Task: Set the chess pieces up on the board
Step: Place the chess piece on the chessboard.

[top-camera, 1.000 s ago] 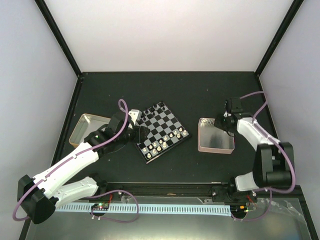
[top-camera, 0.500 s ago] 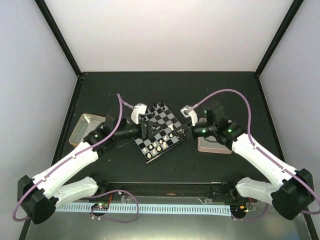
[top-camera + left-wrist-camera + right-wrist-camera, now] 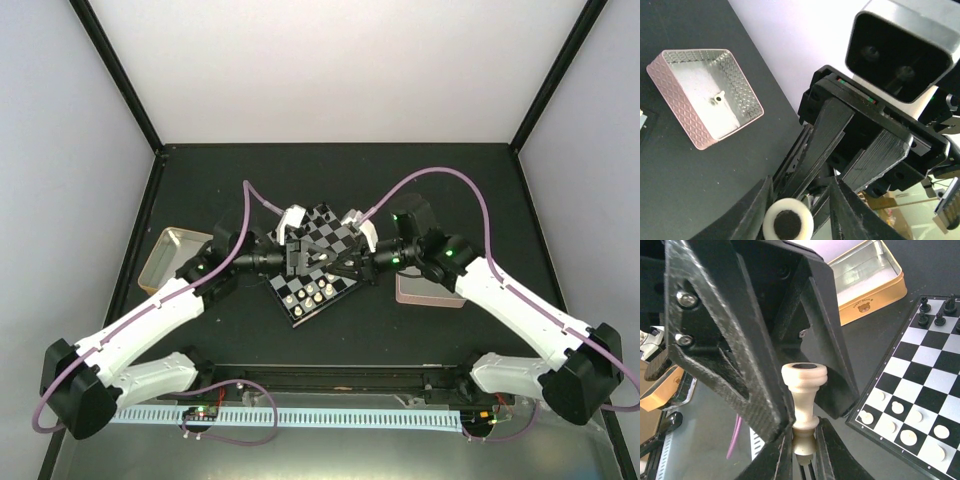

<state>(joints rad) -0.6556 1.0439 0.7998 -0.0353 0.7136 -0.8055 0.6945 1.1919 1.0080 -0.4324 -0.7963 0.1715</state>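
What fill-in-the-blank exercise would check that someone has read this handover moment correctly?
1. The cream chess piece is clamped by the ___ arm's gripper.
2. The left gripper faces it, jaws apart around the piece, above the ___.
3. The metal tin lies on the ___ arm's side.

Missing words: right; board; left.
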